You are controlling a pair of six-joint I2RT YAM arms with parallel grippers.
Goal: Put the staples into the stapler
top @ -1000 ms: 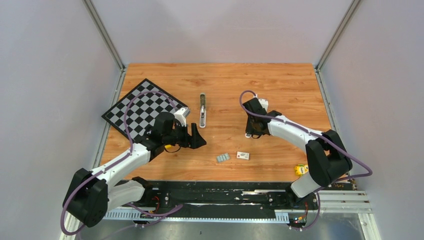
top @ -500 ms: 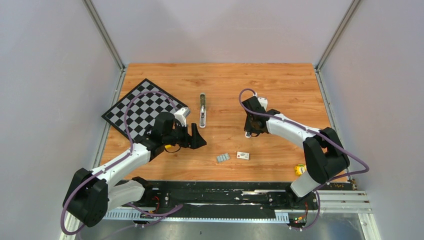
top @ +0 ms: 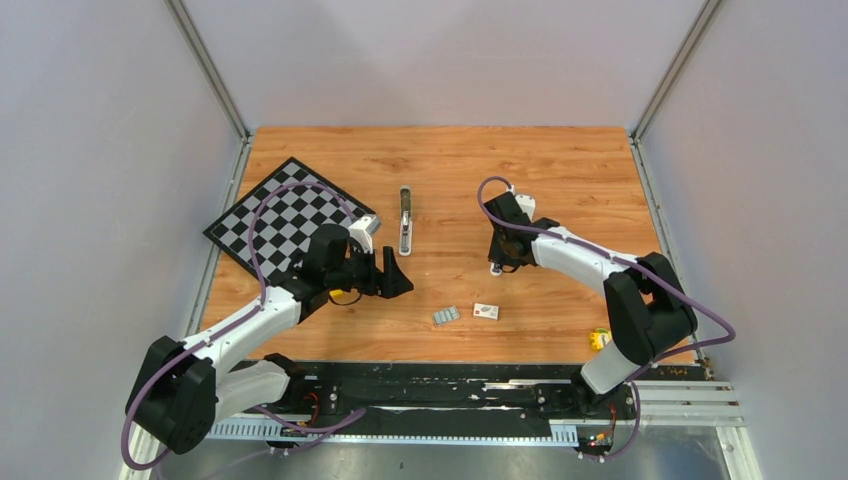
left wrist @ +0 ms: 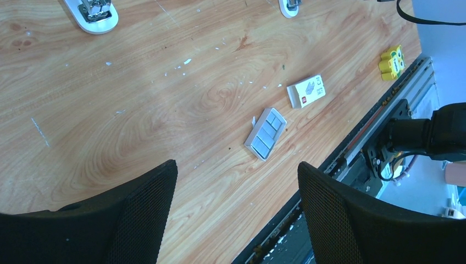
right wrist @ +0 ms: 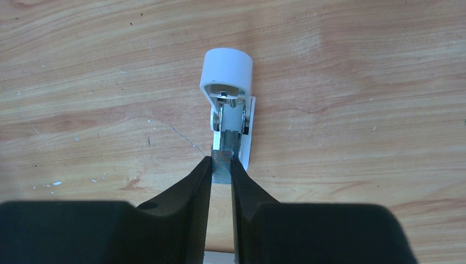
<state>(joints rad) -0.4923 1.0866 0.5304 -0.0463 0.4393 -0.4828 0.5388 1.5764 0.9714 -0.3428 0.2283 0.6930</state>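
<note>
Hovering over the near part of the counter (top: 560, 180), the left gripper (left wrist: 236, 165) had its jaws wide apart and held nothing; in its wrist view the staples (left wrist: 265, 133) lay flat on the wood just beyond its two fingers, as a small grey block of strips side by side; the white box (left wrist: 306, 91) lay just right of them, not touching, and the yellow block (left wrist: 391, 59) sat at the near right edge. One stapler (top: 405, 222) lay farther off, well apart from the staples, stretched from near to far between the two grippers and right of the checkered board (top: 280, 215); it looked folded open, but it was too small to be sure. The right gripper (right wrist: 221, 165) was clamped on a thin strip of staples at the near end of a small white-capped stapler (right wrist: 226, 71) with a shiny channel. I judged the step in hand to be the loading of the staple strip into the stapler under the right gripper; the next move called for the right gripper to go on seating the strip in the stapler's channel, while the left gripper stayed still.
</note>
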